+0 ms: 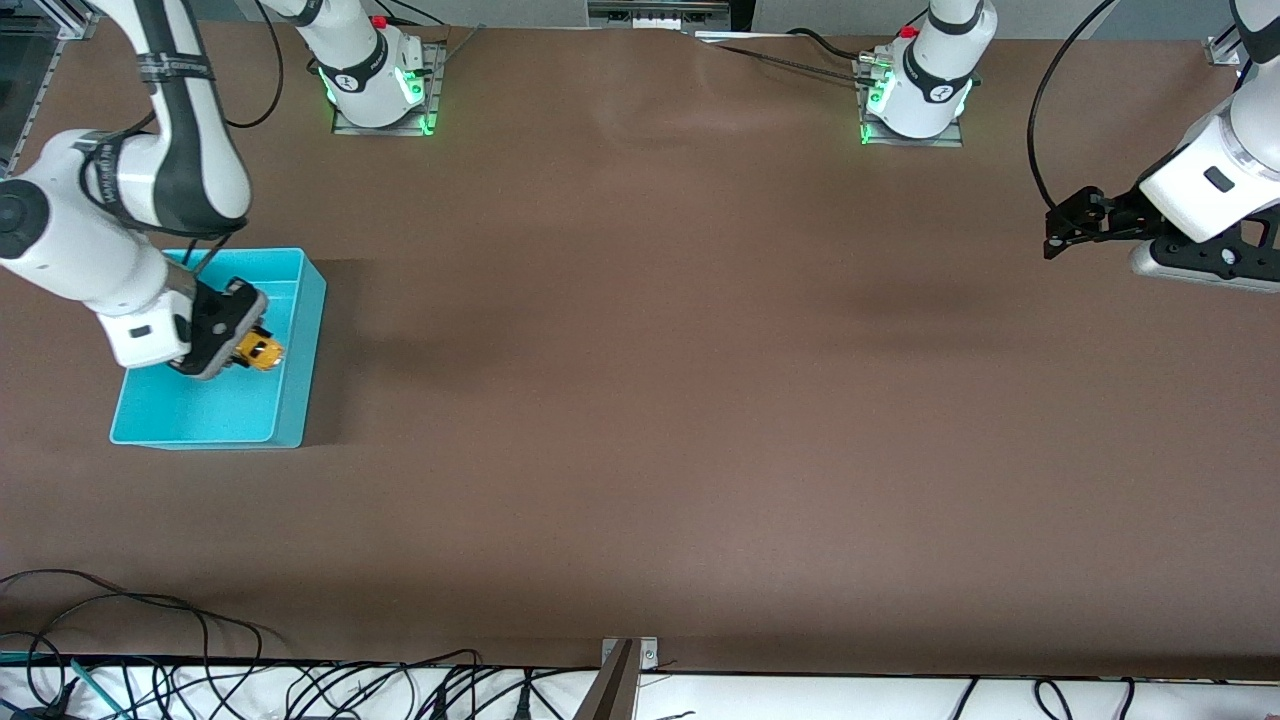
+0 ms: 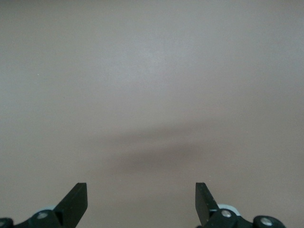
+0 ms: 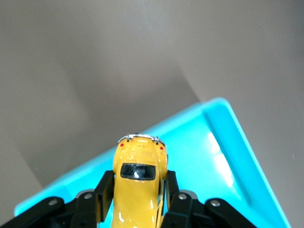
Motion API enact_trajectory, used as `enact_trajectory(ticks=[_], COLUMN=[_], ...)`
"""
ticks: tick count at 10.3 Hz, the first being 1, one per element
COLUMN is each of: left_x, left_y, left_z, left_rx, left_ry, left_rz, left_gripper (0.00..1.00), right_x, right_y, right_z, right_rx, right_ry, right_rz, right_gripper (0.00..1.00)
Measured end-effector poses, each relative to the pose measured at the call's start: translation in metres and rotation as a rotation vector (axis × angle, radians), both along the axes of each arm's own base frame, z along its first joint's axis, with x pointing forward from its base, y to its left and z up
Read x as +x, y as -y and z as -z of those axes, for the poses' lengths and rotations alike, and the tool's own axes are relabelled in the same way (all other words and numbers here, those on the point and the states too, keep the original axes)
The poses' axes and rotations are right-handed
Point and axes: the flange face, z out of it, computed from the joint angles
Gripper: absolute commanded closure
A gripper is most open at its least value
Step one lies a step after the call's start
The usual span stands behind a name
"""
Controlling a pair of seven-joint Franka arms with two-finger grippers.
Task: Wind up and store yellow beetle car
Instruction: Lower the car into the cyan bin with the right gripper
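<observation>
My right gripper (image 1: 245, 350) is shut on the yellow beetle car (image 1: 260, 351) and holds it over the inside of the turquoise bin (image 1: 288, 400), which stands at the right arm's end of the table. In the right wrist view the yellow beetle car (image 3: 138, 183) sits between the two black fingers (image 3: 104, 190), one on each side of its body, with the bin's floor (image 3: 199, 156) below it. My left gripper (image 1: 1052, 240) is open and empty, held above bare table at the left arm's end. Its fingertips (image 2: 76, 197) stand wide apart in the left wrist view.
The brown table (image 1: 660, 400) runs between the two arms. Loose black cables (image 1: 300, 685) lie along the edge nearest the front camera. The arm bases (image 1: 380, 90) stand at the farthest edge.
</observation>
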Motion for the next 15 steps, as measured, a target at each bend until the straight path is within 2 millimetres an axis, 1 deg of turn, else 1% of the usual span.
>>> enact_trajectory(ticks=[1,2,4,5,6,7,9,10,15], left_x=[0.000,0.000,-0.001,-0.002,-0.002,-0.002,-0.002,-0.002,-0.002], left_y=[0.000,0.000,0.000,0.000,0.000,0.000,0.000,0.000,0.000], left_z=[0.000,0.000,0.000,0.000,0.001,0.001,0.000,0.000,0.000], left_rx=[0.000,0.000,0.000,0.001,0.001,0.001,0.001,0.001,0.001], left_ry=[-0.001,-0.001,-0.008,-0.016,-0.020,-0.020,-0.020,-0.020,-0.020], left_rz=[0.000,0.000,0.000,0.000,0.000,0.000,0.000,0.000,0.000], left_gripper=[0.00,0.00,0.00,0.00,0.00,0.00,0.00,0.00,0.00], right_x=[-0.006,-0.012,-0.025,-0.029,-0.031,-0.033,-0.037,-0.038,-0.039], right_y=[0.021,0.033,0.039,0.042,0.047,0.053,0.065,0.068,0.067], right_z=[0.010,0.027,0.073,0.092,0.106,0.116,0.127,0.130,0.137], right_rx=[-0.010,-0.022,-0.054,-0.071,-0.084,-0.092,-0.099,-0.101,-0.104], right_ry=[-0.004,0.003,0.011,0.005,-0.007,-0.020,-0.041,-0.047,-0.059], right_rz=[0.027,0.044,0.047,0.038,0.030,0.032,0.046,0.050,0.047], right_gripper=[1.00,1.00,1.00,1.00,1.00,1.00,1.00,1.00,1.00])
